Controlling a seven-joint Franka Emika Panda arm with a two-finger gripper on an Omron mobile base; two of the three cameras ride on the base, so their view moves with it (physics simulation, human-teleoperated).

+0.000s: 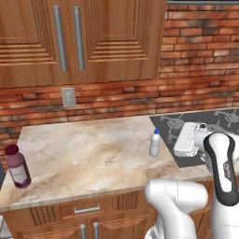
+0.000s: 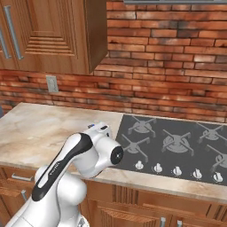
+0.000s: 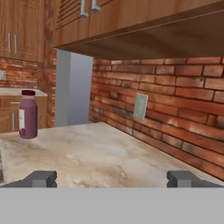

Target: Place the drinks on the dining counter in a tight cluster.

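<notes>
Open pincer [image 3: 112, 178] faces distant juice bottle [image 3: 28, 114].

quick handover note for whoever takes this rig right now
Gripper: open, holding nothing, low over the marble counter and looking along it.
Juice bottle: upright at the counter's left end.
Water bottle: upright near the cooktop, beside the hand.
Done: nothing grasped so far.
Left: pick up each drink and cluster them on the dining counter.
</notes>
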